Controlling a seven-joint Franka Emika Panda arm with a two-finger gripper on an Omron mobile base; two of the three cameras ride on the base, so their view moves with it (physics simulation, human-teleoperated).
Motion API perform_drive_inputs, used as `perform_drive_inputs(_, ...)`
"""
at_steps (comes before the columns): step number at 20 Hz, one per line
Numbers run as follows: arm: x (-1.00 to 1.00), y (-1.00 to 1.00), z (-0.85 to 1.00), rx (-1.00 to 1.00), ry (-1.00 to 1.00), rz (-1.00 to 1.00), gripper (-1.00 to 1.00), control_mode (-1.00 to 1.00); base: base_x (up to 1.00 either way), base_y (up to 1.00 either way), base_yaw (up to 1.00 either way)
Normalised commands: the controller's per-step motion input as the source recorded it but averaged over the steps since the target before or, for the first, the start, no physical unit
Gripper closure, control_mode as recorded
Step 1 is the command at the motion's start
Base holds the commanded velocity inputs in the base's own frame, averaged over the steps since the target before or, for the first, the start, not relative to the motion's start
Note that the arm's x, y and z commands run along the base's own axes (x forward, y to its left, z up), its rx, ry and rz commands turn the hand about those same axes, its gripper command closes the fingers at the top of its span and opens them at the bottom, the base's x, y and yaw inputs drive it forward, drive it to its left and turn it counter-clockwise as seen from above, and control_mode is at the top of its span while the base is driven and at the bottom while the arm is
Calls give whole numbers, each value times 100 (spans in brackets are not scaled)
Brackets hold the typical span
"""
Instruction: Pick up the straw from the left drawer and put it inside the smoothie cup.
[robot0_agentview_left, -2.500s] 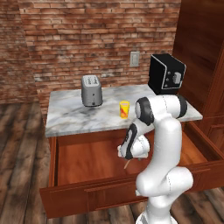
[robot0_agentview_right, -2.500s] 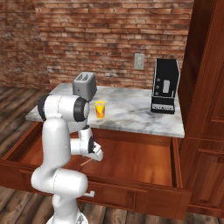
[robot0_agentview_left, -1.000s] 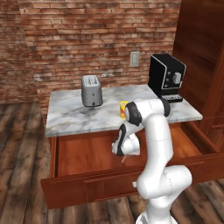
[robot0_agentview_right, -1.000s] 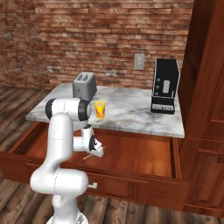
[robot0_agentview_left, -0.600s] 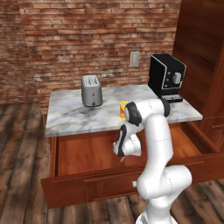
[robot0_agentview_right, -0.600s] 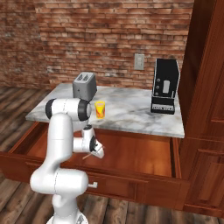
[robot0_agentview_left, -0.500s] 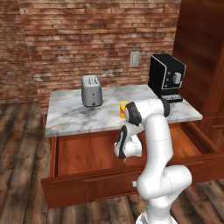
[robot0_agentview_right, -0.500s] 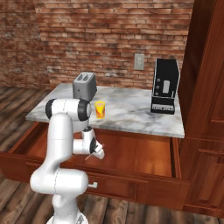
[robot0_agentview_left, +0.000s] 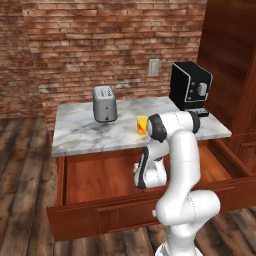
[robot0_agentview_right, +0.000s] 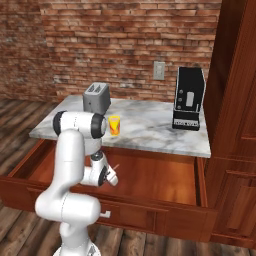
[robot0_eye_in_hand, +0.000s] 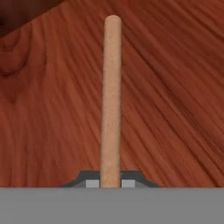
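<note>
I have the gripper (robot0_eye_in_hand: 110, 183) down inside the open left drawer (robot0_agentview_left: 95, 176), clamped on the straw (robot0_eye_in_hand: 111, 100): in the hand view the stick runs straight out from between the two fingertips, over the drawer's wooden floor. From the right base view, a short pale length of straw pokes up beside the hand. The smoothie cup (robot0_agentview_left: 142, 125) stands on the marble counter (robot0_agentview_left: 80, 135) near its front edge, above the drawer, with the toaster (robot0_agentview_left: 105, 103) behind to its left and the black coffee machine (robot0_agentview_left: 189, 86) at the right.
</note>
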Motion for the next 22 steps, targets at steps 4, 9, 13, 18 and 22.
perform_drive_inputs(4, 21, -4, 100, 2, 0, 0, 100, -100, 0, 0, 0)
perform_drive_inputs(9, 14, -5, 100, 0, 11, 0, 100, -100, 0, 0, 0)
perform_drive_inputs(13, 0, -7, 100, 0, 17, 0, 100, -100, 0, 0, 0)
perform_drive_inputs(18, -1, -20, 100, 0, 13, 0, 100, -100, 0, 0, 0)
perform_drive_inputs(22, -1, -28, 100, 0, 1, 0, 100, -100, 0, 0, 0)
